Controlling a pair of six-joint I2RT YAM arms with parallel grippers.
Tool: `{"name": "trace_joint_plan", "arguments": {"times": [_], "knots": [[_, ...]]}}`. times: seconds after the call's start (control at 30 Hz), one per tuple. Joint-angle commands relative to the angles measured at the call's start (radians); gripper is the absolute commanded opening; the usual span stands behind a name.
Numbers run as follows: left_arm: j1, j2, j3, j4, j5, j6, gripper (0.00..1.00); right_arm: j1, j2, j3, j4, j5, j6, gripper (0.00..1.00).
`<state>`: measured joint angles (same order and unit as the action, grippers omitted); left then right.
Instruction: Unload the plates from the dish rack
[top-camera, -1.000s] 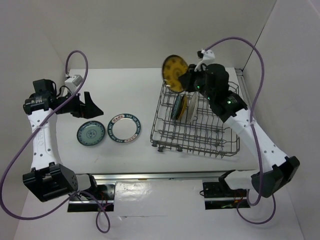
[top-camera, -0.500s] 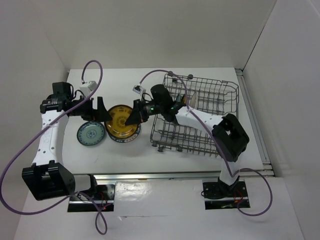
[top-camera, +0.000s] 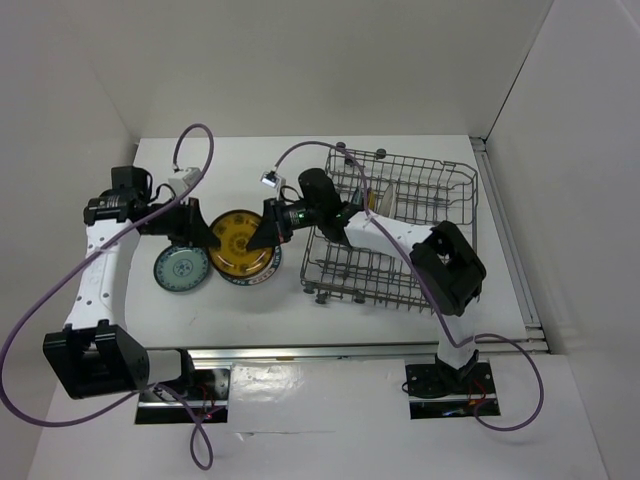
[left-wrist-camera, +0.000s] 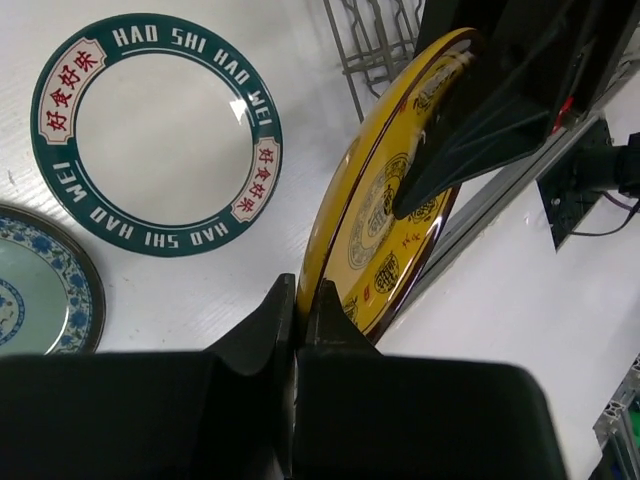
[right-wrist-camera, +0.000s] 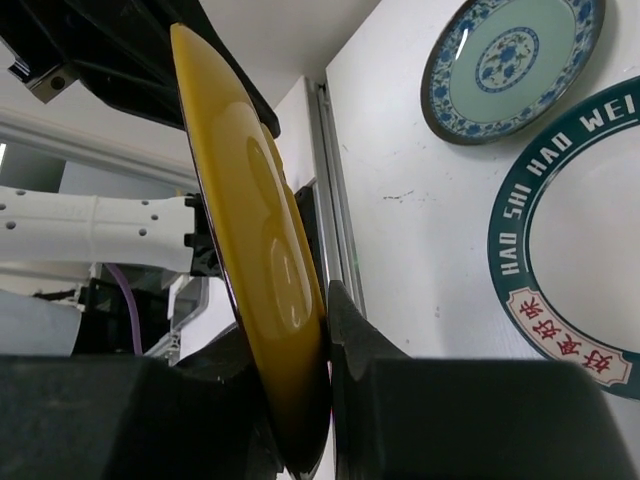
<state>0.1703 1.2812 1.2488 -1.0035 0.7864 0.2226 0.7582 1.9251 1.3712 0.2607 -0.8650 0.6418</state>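
yellow-brown plate (top-camera: 238, 243) is held from two sides at once, in the air over the left-centre of the white worktop (top-camera: 300, 305). the left end effector (left-wrist-camera: 301, 305) has its two fingers pinched together on the plate's rim at the left, with the rim passing between them. the right end effector (right-wrist-camera: 298, 345) is clamped on the opposite edge, a finger pressed against each face.

seen from above, the plate shows its patterned face upward and covers most of the green-rimmed white plate (left-wrist-camera: 160, 135), which lies flat on the worktop with red and white lettering around its band. whether the two plates touch cannot be told. in the wrist views the held plate runs tilted across the frame, clear of the worktop.

just to the left of the rimmed plate, the teal-blue plate (top-camera: 181, 268) lies flat on the worktop, close beside it, its blue floral centre facing up.

the dish rack (top-camera: 440, 215) stands on the right half of the worktop, with the right arm reaching across its middle. a pale dish edge (top-camera: 380, 203) shows among the tines behind that arm, too small to tell more.
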Motion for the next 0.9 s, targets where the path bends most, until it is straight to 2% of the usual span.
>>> {"name": "trace_joint_plan", "arguments": {"times": [0.0,0.07,0.1,0.2,0.23,0.3,0.33,0.4,0.53,0.7,0.87], "knots": [[-0.002,0.023,0.057,-0.041,0.053,0.024,0.0,0.032,-0.014,0.1,0.028,0.02,-0.008,0.08],[0.047,0.032,0.078,-0.041,0.015,-0.018,0.0,0.032,-0.014,0.132,-0.04,0.046,-0.049,0.24],[0.075,0.046,0.078,-0.041,-0.011,-0.028,0.0,0.018,-0.014,0.143,-0.073,0.06,-0.062,0.5],[0.217,0.081,0.078,-0.041,-0.012,-0.037,0.0,0.009,-0.058,0.175,-0.239,0.189,-0.125,0.73],[0.303,0.09,0.078,-0.041,-0.012,-0.051,0.0,0.0,-0.095,0.175,-0.27,0.231,-0.143,0.76],[0.391,0.109,0.037,-0.006,-0.012,-0.083,0.0,-0.01,-0.142,0.175,-0.322,0.329,-0.184,0.78],[0.459,0.128,0.006,0.011,-0.025,-0.094,0.0,-0.01,-0.191,0.166,-0.369,0.428,-0.195,0.79],[0.507,0.151,-0.024,0.046,-0.094,-0.124,0.0,-0.01,-0.244,0.142,-0.402,0.513,-0.234,0.79],[0.541,0.184,-0.092,0.127,-0.216,-0.124,0.0,-0.01,-0.354,0.103,-0.454,0.661,-0.294,0.81],[0.541,0.228,-0.149,0.216,-0.263,-0.134,0.0,-0.019,-0.466,0.046,-0.503,0.75,-0.324,0.84],[0.541,0.323,-0.16,0.226,-0.297,-0.146,0.02,-0.019,-0.529,0.009,-0.523,0.807,-0.343,0.85]]}}
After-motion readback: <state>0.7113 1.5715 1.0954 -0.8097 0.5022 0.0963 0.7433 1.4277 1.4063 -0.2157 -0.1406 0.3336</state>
